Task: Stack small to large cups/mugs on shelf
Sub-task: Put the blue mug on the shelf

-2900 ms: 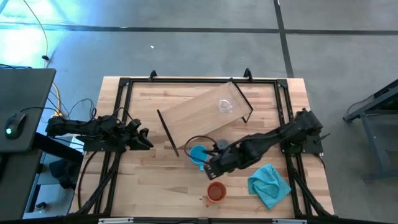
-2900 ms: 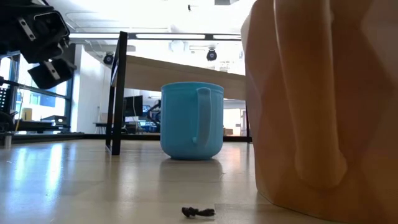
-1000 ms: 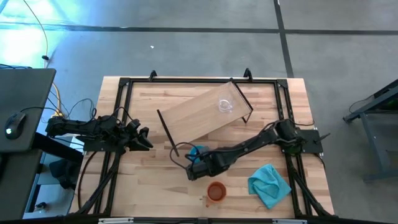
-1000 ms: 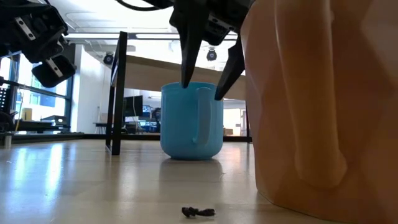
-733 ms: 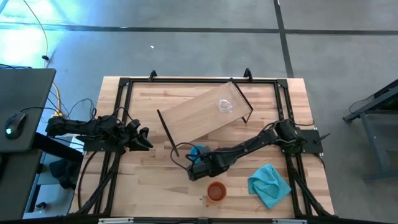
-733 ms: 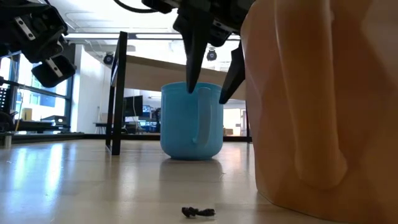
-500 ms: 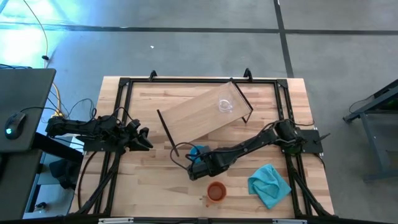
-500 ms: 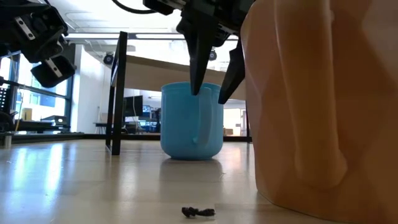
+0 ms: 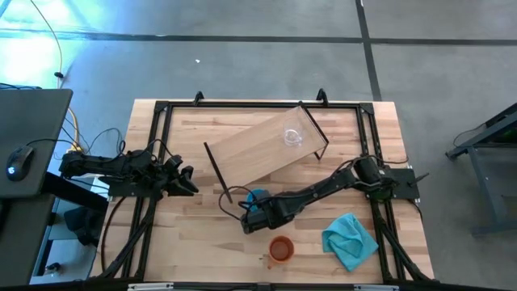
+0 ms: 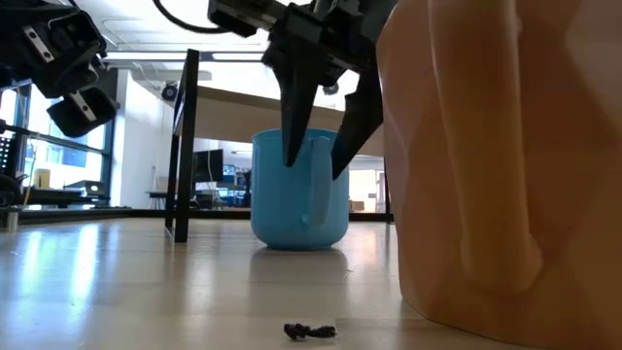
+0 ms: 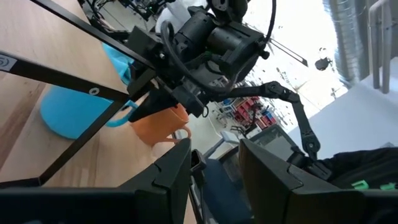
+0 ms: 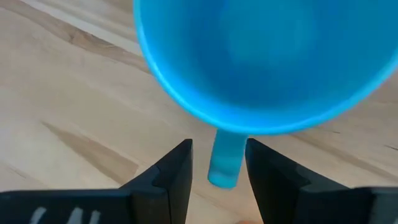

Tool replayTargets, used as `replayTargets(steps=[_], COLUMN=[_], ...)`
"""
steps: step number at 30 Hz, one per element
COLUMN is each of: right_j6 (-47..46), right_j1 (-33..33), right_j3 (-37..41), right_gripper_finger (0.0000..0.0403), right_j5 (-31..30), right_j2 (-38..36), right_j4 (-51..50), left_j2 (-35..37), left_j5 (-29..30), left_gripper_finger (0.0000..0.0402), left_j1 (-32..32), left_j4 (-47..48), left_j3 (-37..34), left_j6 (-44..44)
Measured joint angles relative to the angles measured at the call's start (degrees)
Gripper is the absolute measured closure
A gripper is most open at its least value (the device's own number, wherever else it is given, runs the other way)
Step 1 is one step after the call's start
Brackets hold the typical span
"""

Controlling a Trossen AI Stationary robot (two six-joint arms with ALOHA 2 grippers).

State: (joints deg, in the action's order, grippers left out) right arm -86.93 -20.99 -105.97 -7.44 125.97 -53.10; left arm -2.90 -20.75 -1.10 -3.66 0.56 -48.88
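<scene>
The right gripper (image 12: 216, 163) has its jaws open and set either side of the handle of the blue mug (image 9: 257, 199), which stands upright on the table just off the near edge of the shelf (image 9: 262, 149), toward the table's middle. In the low view the two dark fingers reach down past the rim on each side of the handle, not yet closed on it — though whether either pad already touches is hard to say. The mug looks rigid and glazed, probably slippery and moderately heavy; the handle is a narrow hold, so a squeeze there could let the body swing, and a grip low on the handle near the wall seems safer. The clear cup (image 9: 292, 137) sits on the shelf toward its far right end; being thin and light, it would tip or crack easily when the mug is brought to it. The orange-brown mug (image 9: 280, 249) waits near the table's front edge beside the teal cloth (image 9: 350, 240). The left gripper (image 9: 184, 179) rests by the table's left edge — jaws parted, holding nothing.
</scene>
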Motion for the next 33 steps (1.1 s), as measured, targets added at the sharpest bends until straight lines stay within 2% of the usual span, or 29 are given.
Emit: replayTargets(steps=[7, 16, 24, 33], right_j6=[-0.66, -0.55, -1.25, -0.51], right_j1=[0.02, -0.42, -0.53, -0.52], right_j3=[0.00, 0.00, -0.68, -10.08], right_gripper_finger=[0.0278, 0.0384, 0.0375, 0.0384], right_j5=[-0.48, 0.19, 1.21, 0.47], right_j2=[0.22, 0.22, 0.13, 0.05], right_j4=[-0.46, -1.07, -1.99, -15.35], left_j2=[0.02, 0.02, 0.02, 0.02], left_j5=[-1.01, -1.04, -0.70, -0.46], left_gripper_finger=[0.0277, 0.0277, 0.0277, 0.0277], left_j1=[0.02, 0.00, 0.00, 0.00], left_j4=[-0.13, -0.13, -0.11, -0.09], left_j3=[0.00, 0.00, 0.00, 0.00], left_j6=[-0.88, -0.87, -0.88, -0.88])
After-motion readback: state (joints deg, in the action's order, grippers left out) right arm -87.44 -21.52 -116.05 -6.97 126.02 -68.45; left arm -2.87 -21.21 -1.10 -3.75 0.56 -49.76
